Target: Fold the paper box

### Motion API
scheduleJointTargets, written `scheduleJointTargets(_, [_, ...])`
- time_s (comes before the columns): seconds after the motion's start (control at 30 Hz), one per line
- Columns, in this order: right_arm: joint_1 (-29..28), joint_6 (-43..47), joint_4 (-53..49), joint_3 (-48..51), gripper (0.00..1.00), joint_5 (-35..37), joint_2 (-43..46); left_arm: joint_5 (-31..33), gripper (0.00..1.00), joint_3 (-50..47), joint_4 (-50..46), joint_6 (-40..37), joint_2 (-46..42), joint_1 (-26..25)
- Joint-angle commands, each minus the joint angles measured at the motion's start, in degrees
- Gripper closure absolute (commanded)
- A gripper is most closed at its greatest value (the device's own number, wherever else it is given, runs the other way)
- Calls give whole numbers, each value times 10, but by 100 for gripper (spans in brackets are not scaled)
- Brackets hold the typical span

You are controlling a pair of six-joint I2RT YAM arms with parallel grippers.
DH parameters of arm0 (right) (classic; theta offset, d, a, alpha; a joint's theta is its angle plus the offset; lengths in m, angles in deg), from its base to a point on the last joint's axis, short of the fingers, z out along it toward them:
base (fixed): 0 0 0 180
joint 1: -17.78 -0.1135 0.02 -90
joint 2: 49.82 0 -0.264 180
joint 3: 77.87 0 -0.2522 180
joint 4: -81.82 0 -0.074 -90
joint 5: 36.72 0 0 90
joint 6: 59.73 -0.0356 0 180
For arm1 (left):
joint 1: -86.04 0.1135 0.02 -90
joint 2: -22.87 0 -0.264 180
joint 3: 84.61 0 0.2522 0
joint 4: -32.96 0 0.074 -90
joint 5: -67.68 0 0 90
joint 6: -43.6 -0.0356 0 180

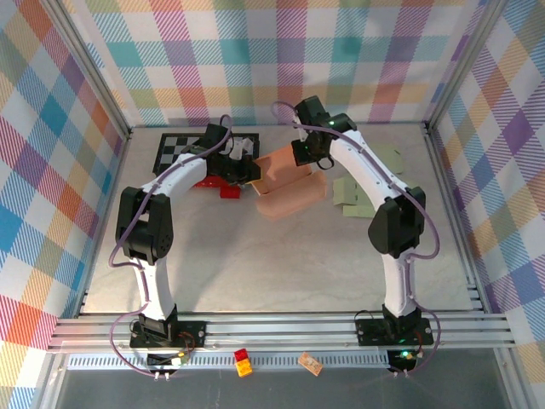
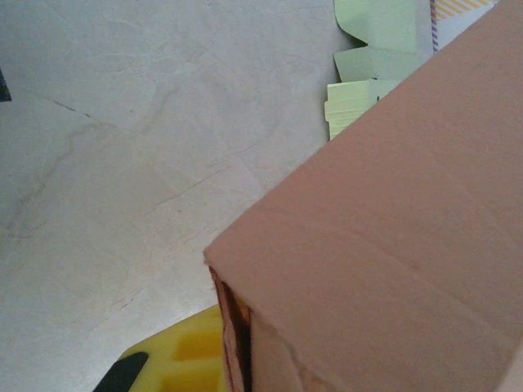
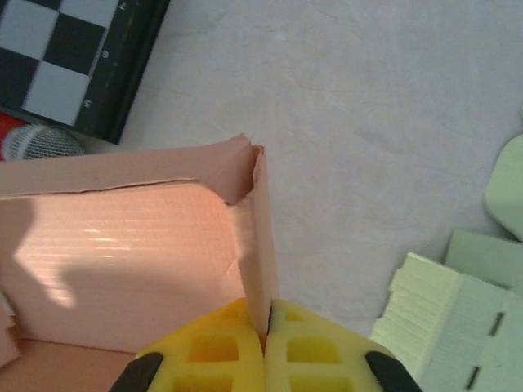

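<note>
The paper box (image 1: 288, 189) is salmon-pink cardboard, half formed, held up over the middle back of the table. My left gripper (image 1: 245, 171) is at its left end and my right gripper (image 1: 305, 157) at its back edge. In the left wrist view the box (image 2: 392, 245) looms close, and one yellow finger (image 2: 184, 353) lies against the outside of its corner wall; the other finger is hidden behind the cardboard. In the right wrist view the box (image 3: 122, 245) shows its open inside, and my right gripper (image 3: 266, 317) is shut on its upright side wall.
A black-and-white checkerboard (image 1: 181, 147) lies at the back left, with red pieces (image 1: 223, 188) beside it. Flat pale-green box blanks (image 1: 355, 192) are stacked to the right of the box, also seen as a stack (image 3: 445, 318). Metal frame rails run along the table edges.
</note>
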Motion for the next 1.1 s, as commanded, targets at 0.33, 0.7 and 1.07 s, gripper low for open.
scheduleJointTargets(0.33, [-28, -16, -25, -48, 81, 124, -36, -22, 100, 17, -4, -9, -21, -15])
scheduleJointTargets(0.7, [-27, -21, -34, -58, 94, 147, -51, -19, 100, 18, -10, -13, -23, -15])
scheduleJointTargets(1.07, [-37, -20, -41, -52, 92, 201, -43, -11, 100, 24, -10, -5, -17, -18])
